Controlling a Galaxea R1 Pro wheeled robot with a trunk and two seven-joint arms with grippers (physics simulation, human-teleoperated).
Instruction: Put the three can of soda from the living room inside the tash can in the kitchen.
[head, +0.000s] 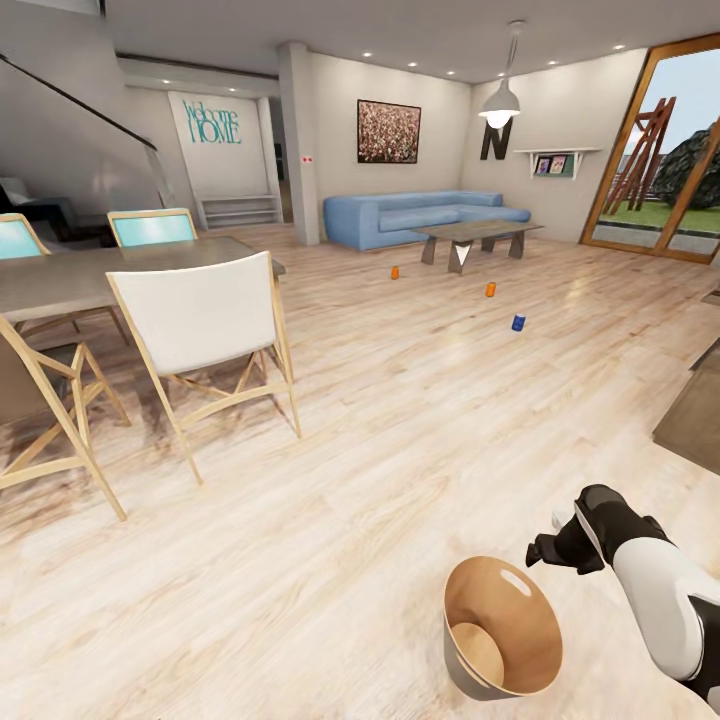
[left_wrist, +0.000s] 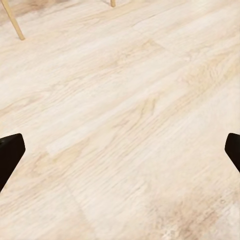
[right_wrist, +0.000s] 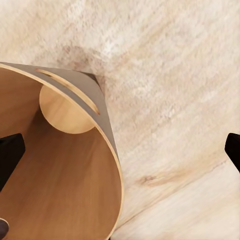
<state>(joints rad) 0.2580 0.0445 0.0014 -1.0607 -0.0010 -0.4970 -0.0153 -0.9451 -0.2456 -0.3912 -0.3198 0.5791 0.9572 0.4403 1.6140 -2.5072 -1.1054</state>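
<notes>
3 soda cans, 2 orange (head: 394, 272) (head: 490, 289) and 1 blue (head: 518, 322), stand on the plank floor (head: 400, 420) before the low table (head: 478, 238) and sofa (head: 420, 217), far from the trash can (head: 500, 630). A white chair (head: 205, 325) and dining table (head: 90, 275) flank the route on the left. The right gripper (head: 545, 550) hangs spread and empty just beside the bin's rim; the left gripper (left_wrist: 120, 150), also spread, is cut off at the frame edges.

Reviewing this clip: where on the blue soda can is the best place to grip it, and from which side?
Likely the blue can by its round side wall at mid-height, pincer coming level from the robot's side. It stands upright on the floor, apart from both orange cans, so the near side is open.

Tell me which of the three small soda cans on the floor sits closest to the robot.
The blue can; both orange cans stand farther off, toward the sofa.
</notes>
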